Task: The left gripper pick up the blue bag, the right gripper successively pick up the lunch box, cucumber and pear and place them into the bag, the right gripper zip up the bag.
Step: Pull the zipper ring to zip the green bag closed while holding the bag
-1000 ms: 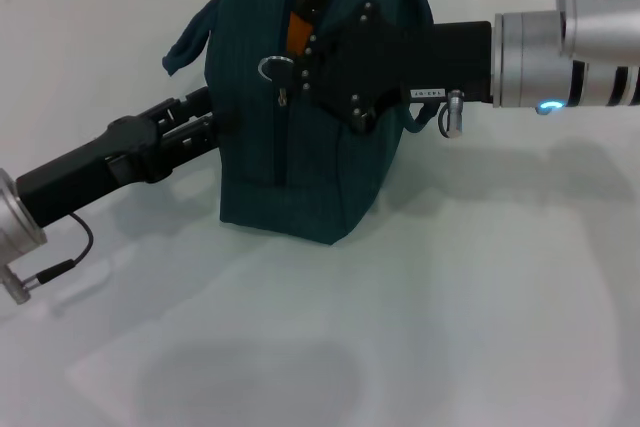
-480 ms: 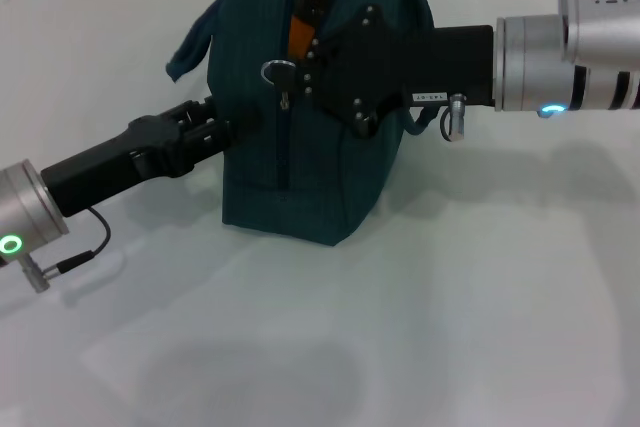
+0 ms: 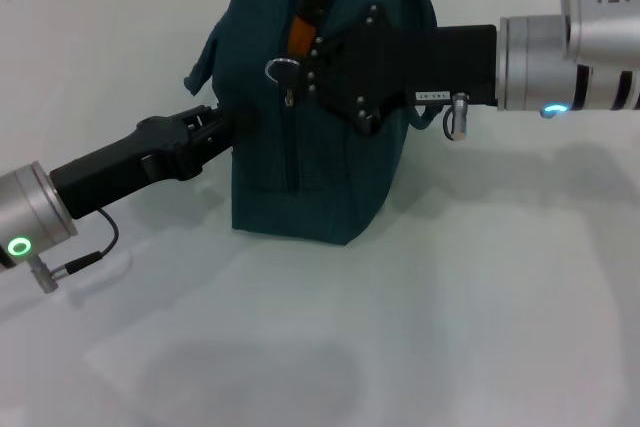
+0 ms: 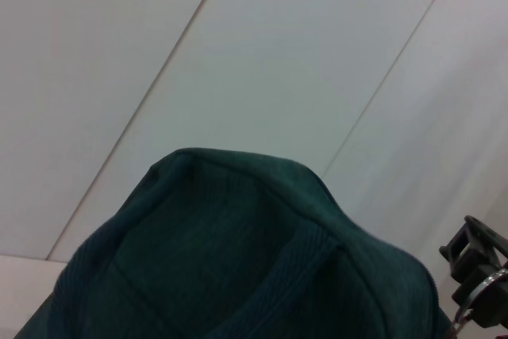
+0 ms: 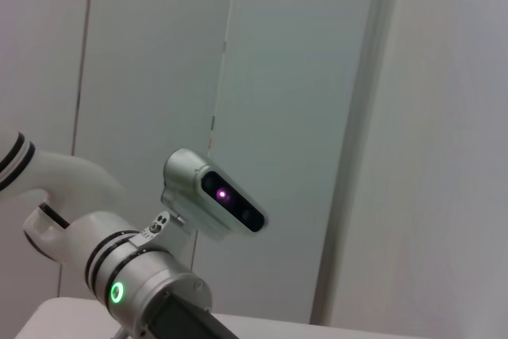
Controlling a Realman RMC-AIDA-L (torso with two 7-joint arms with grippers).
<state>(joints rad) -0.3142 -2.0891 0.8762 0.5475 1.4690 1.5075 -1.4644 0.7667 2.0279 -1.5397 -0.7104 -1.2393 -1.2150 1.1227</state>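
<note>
The blue bag [image 3: 310,147] stands upright on the table, its fabric [image 4: 222,260] filling the lower part of the left wrist view. Its top is partly open, and an orange patch of the pear [image 3: 298,35] shows in the gap. The lunch box and the cucumber are out of view. My right gripper [image 3: 300,69] reaches in from the right across the bag's front and is shut on the ring zipper pull [image 3: 279,69], also seen as a ring zipper pull [image 4: 475,307] in the left wrist view. My left gripper [image 3: 218,125] presses against the bag's left side, below a loop handle [image 3: 205,59].
The white table [image 3: 450,327] spreads around the bag on all sides. A cable hangs from the left arm's silver cuff [image 3: 30,222]. In the right wrist view, that cuff [image 5: 131,287] and the left wrist camera [image 5: 214,196] stand before a pale wall.
The left arm has pushed in to the right, and the bag has shifted a little to the right with it. The right gripper and the ring pull moved slightly right too.
</note>
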